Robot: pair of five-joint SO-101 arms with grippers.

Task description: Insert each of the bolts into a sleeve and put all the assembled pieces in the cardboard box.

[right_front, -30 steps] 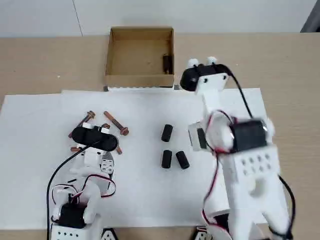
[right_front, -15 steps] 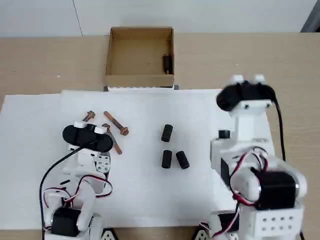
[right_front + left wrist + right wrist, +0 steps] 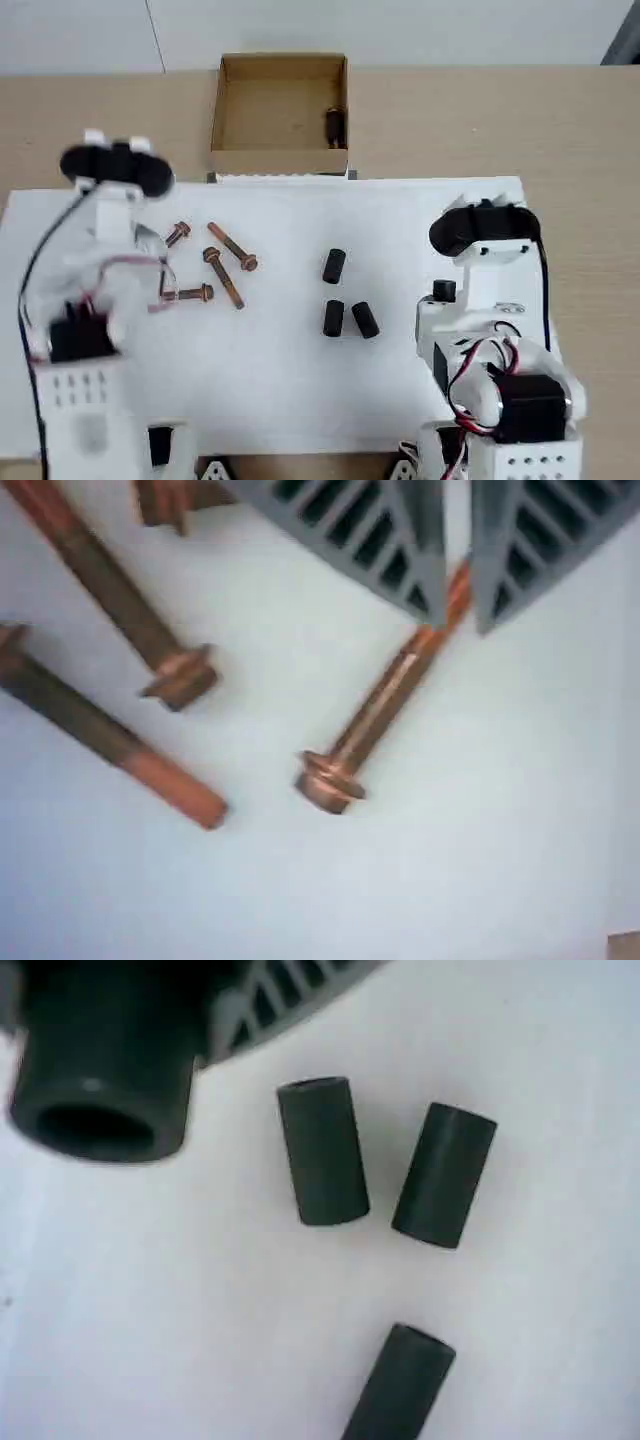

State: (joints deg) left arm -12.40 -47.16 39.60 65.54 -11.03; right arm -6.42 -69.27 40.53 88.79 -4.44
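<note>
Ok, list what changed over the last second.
The right gripper, holding a sleeve throughout, pulled back from near the box toward its base. The left arm swung up and left off the bolts, uncovering a fourth bolt; the left gripper sits at the upper-left bolt's shaft end. The three loose sleeves, other bolts and the piece in the box stayed put.

The bolts (image 3: 375, 715) are shiny coppery metal, the sleeves (image 3: 322, 1150) smooth matt black plastic, the box (image 3: 281, 160) brown cardboard, the sheet (image 3: 280, 380) white paper, the table (image 3: 580, 130) pale wood.
</note>
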